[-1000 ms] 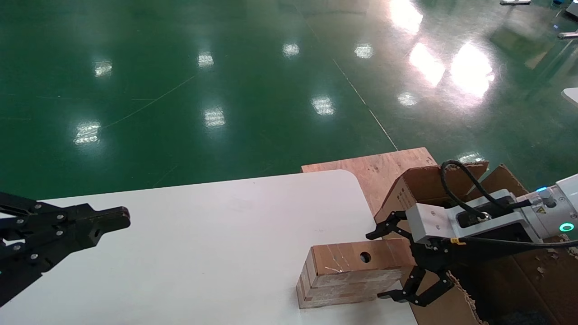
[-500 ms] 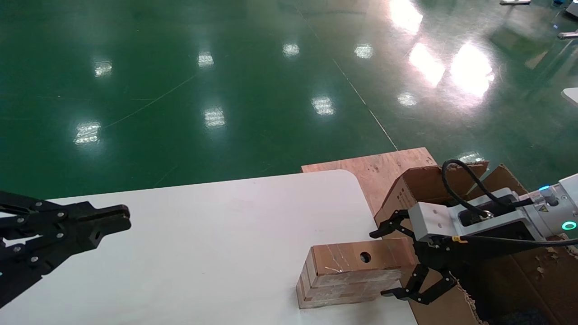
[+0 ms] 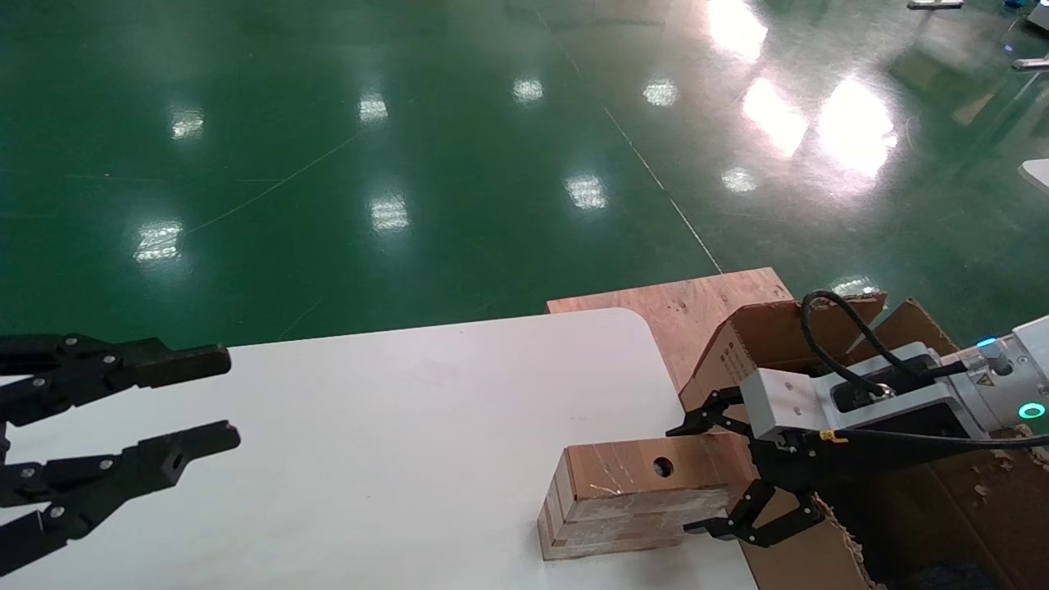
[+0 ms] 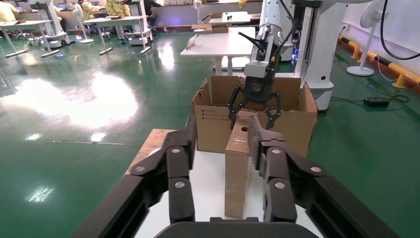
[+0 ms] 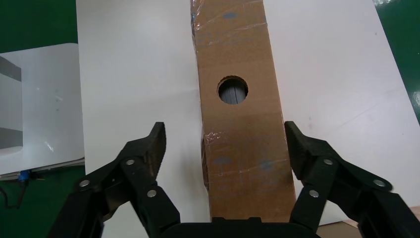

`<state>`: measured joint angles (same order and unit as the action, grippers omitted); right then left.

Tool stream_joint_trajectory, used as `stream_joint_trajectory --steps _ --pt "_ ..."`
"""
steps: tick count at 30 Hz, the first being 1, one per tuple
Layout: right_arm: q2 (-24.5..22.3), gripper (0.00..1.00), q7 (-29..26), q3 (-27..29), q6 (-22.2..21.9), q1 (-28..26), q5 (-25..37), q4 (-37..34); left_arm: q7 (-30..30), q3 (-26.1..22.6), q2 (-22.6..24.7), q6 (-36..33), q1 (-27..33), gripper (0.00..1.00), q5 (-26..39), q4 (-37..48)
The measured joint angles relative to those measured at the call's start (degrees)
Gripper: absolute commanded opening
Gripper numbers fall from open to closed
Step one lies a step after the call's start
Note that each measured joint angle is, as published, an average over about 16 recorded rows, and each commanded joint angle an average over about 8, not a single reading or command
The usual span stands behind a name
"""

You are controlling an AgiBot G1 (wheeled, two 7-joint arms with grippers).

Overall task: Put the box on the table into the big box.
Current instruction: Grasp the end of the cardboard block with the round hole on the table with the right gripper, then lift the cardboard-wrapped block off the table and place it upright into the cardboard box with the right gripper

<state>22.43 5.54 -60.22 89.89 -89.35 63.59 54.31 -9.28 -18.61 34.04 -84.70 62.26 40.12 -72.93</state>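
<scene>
Biggest risk I'm seeing: the box (image 3: 635, 494) is sitting right at the table (image 3: 369, 426) edge beside the big box (image 3: 819, 344), and the right gripper (image 3: 721, 475) is straddling its end with jaws apart, one finger (image 5: 307, 153) closer than the other, so closing could twist it or shove it sideways. The left gripper (image 3: 188, 401) is hovering well off to the left, jaws apart too.

The right gripper (image 3: 705, 471) reaches in from the tabletop's right edge, jaws spread; the left gripper (image 3: 209, 399) hovers agape at the left edge.
</scene>
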Motion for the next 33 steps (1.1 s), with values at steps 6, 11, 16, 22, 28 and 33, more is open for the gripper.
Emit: stream_joint_trajectory --steps 6,11,16,22,28,33 --pt "0.0 0.0 0.0 0.0 0.0 0.0 0.0 0.0 0.0 0.0 0.0 0.0 0.0 1.0 0.0 0.0" --pt "0.0 0.0 0.0 0.0 0.0 0.1 0.0 0.0 0.0 0.0 0.0 0.0 0.0 1.0 0.0 0.0" --pt "0.0 0.0 0.0 0.0 0.0 0.1 -0.1 0.1 0.0 0.0 0.0 0.0 0.0 1.0 0.0 0.0" --pt "-0.2 0.0 -1.3 0.1 0.0 0.3 -1.4 -0.1 0.0 0.0 0.0 0.0 0.0 1.0 0.0 0.0" --pt "-1.5 0.0 -4.9 0.4 0.1 0.2 -5.8 0.0 0.0 0.0 0.0 0.0 0.0 1.0 0.0 0.0" --pt "-4.3 0.0 -9.5 1.5 0.1 -0.8 -11.2 1.0 0.0 0.0 0.0 0.0 0.0 1.0 0.0 0.0"
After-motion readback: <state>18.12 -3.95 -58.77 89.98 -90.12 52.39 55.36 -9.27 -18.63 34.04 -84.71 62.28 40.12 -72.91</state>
